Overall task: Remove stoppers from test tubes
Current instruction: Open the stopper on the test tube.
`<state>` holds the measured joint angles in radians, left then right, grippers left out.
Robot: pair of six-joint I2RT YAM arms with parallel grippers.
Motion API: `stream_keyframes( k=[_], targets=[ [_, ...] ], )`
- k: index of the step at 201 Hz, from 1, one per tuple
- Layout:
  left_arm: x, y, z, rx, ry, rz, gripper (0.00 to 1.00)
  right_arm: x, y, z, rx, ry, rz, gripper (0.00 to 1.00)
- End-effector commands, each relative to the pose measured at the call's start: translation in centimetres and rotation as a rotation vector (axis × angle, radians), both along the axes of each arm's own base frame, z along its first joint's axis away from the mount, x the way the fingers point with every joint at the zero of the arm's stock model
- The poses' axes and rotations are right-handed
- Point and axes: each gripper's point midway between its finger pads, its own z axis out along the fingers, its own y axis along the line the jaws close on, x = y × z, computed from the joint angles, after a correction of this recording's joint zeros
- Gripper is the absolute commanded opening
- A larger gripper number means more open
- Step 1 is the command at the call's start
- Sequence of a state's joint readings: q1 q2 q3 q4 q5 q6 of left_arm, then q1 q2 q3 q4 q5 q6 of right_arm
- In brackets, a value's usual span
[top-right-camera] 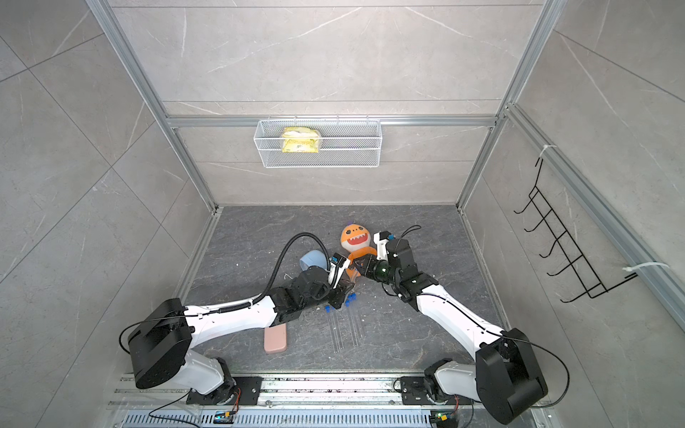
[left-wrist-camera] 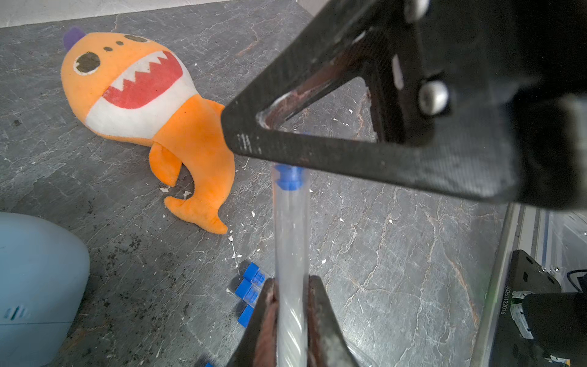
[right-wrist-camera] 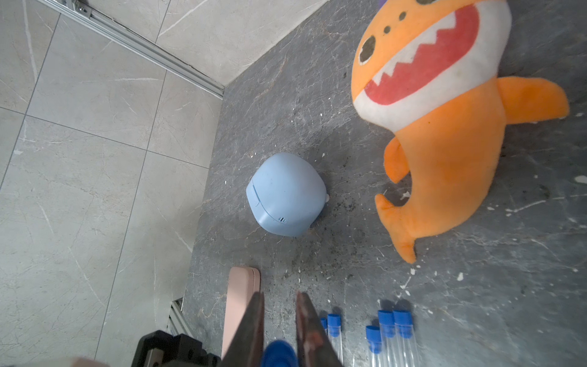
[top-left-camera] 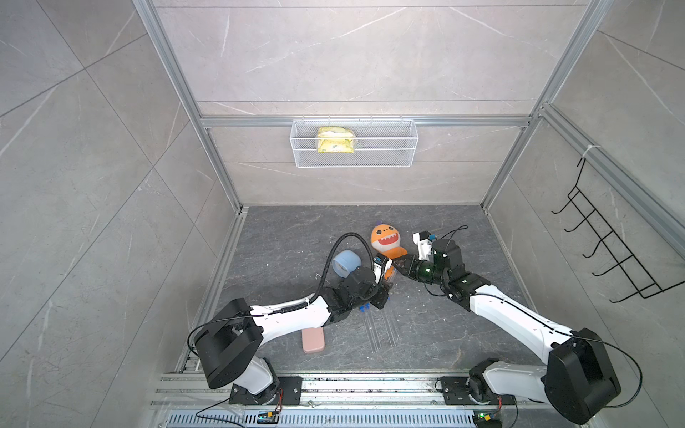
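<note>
Pink case [top-left-camera: 313, 341]: flat on the dark floor [top-left-camera: 289, 237], nearest the arm bases, one end hidden under the left forearm.
Test tubes on the floor [right-wrist-camera: 402, 352]: clear, thin, lying roughly parallel just beside the case, capped ends pointing away from the bases.
Floor stoppers [right-wrist-camera: 386, 321]: bright blue, seated in those tubes' far ends.
Left gripper [left-wrist-camera: 291, 279]: pressed together on the held test tube [left-wrist-camera: 290, 228], gripping its clear body, raised off the floor.
Held stopper [left-wrist-camera: 288, 178]: blue, seated in the far mouth of the held test tube.
Right gripper [right-wrist-camera: 280, 295]: meets the left one from the opposite side, fingers pinching the held stopper, which fills the gap between them in the right wrist view.
Pale blue cup [top-left-camera: 346, 262]: rounded, on the floor beyond the left wrist, apart from the tubes.
Plush shark [top-left-camera: 385, 239]: orange, face up, just beyond both grippers.
Wire basket [top-left-camera: 404, 148]: hung on the back wall, yellow packet [top-left-camera: 335, 140] inside.
</note>
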<state>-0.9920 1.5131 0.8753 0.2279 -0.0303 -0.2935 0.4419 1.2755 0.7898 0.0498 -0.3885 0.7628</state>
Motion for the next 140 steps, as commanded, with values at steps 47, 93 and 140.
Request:
stream_keyframes(
  k=[47, 93, 140],
  targets=[
    [0.4, -0.9, 3.1, -0.073, -0.035, -0.01, 0.07, 0.3, 0.4, 0.5, -0.015, -0.025, 0.005, 0.18],
    [0.4, -0.8, 3.1, -0.076, -0.033, -0.008, 0.07, 0.4, 0.2, 0.3, -0.022, -0.028, -0.008, 0.1],
    [-0.1, -0.5, 4.0, -0.09, -0.032, -0.015, 0.07, 1.0, -0.7, -0.5, -0.08, -0.044, -0.049, 0.0]
  ],
)
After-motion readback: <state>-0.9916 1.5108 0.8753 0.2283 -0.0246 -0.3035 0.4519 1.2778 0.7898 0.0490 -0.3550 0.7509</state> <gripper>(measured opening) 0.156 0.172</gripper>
